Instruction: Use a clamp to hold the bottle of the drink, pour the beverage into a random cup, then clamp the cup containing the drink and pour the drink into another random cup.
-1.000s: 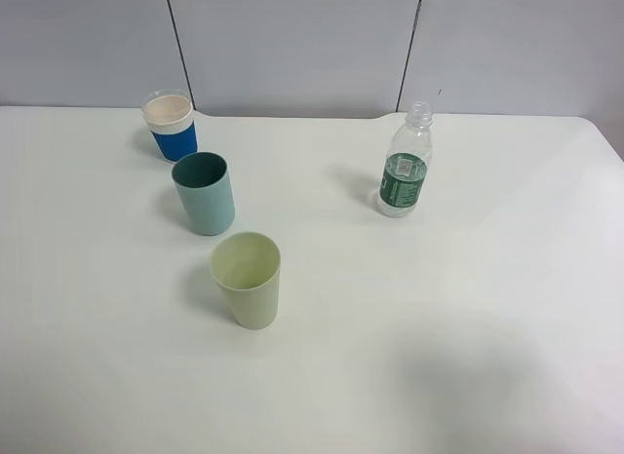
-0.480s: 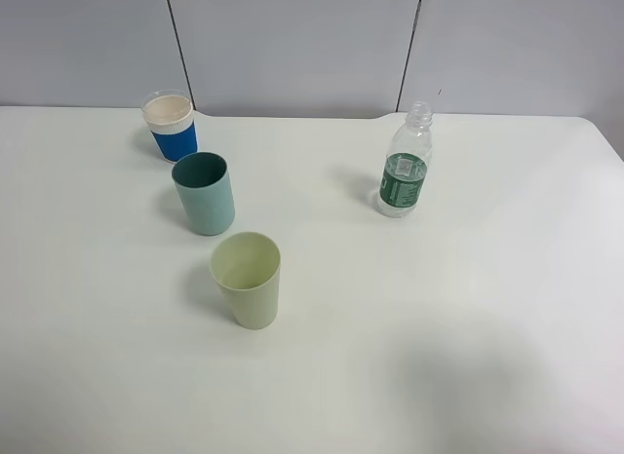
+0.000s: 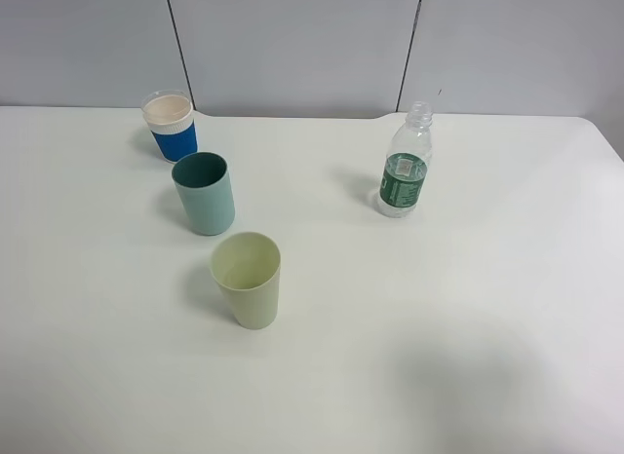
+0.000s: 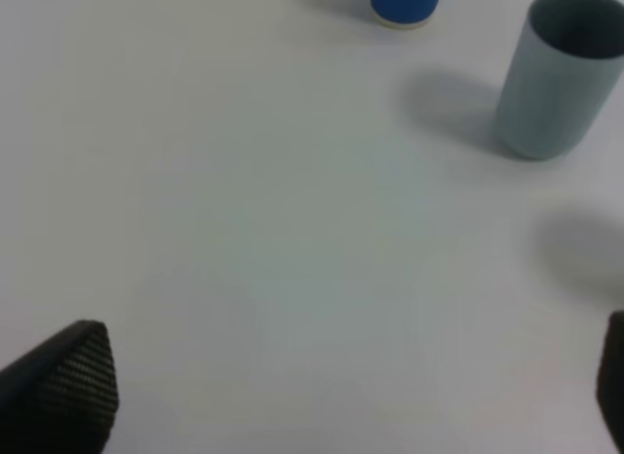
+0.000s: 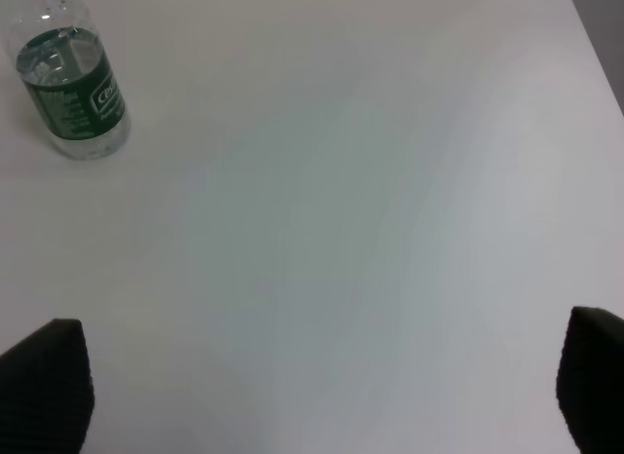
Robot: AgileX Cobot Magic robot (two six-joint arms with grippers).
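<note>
The left gripper (image 4: 341, 396) hangs above the white table (image 3: 468, 308) with its two black textured fingertips (image 4: 68, 381) spread wide apart, nothing between them. The right gripper (image 5: 322, 396) is likewise spread wide over bare tabletop, holding nothing. Neither arm appears in the high view.

Beyond the left gripper stands a teal cup (image 4: 561, 74), upright and open, and farther off the base of a blue cup (image 4: 405, 4). Beyond the right gripper stands a clear plastic bottle (image 5: 70, 84) with a green label.

From the high camera, three cups line the left half of the table: a blue cup with a white rim (image 3: 171, 126) farthest back, the teal cup (image 3: 204, 192) just nearer, and a pale green cup (image 3: 247, 278) nearest. The uncapped bottle (image 3: 406, 164) stands upright at the far right, well apart from the cups.
</note>
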